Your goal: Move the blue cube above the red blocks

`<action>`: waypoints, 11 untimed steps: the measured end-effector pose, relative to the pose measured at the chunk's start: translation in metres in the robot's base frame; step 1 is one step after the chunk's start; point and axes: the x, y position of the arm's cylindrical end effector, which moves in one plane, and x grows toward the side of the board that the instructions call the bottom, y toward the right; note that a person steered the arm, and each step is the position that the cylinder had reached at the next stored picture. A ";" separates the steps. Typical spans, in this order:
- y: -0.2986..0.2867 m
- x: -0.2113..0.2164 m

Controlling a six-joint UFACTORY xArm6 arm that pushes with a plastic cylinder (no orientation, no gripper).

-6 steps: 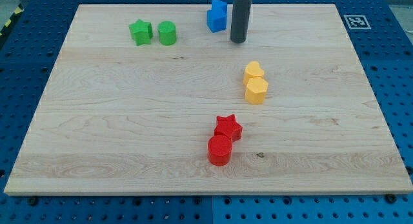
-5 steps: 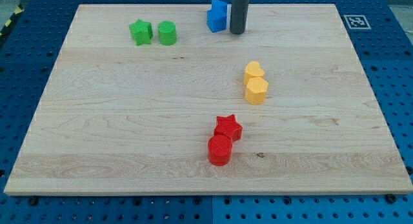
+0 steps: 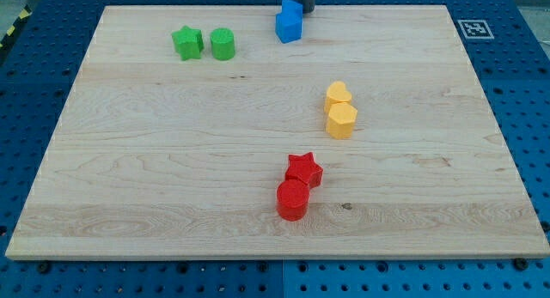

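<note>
The blue blocks (image 3: 290,21) sit close together at the view's top edge of the board, a cube-like one in front and another blue piece behind it. My tip (image 3: 308,9) is at the view's top, just right of and behind the blue blocks, close to them. The red star (image 3: 303,169) and the red cylinder (image 3: 292,199) touch each other low in the board's middle, far below the blue blocks.
A green star (image 3: 186,42) and a green cylinder (image 3: 223,44) stand at the top left. A yellow heart (image 3: 338,95) and a yellow hexagon (image 3: 341,120) sit right of centre. A fiducial tag (image 3: 473,28) marks the board's top right corner.
My tip has moved toward the view's top, from beside the blue blocks' right side to behind them at the board's top edge. No block has visibly moved.
</note>
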 end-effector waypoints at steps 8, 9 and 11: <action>-0.030 0.040; -0.026 0.051; -0.015 0.071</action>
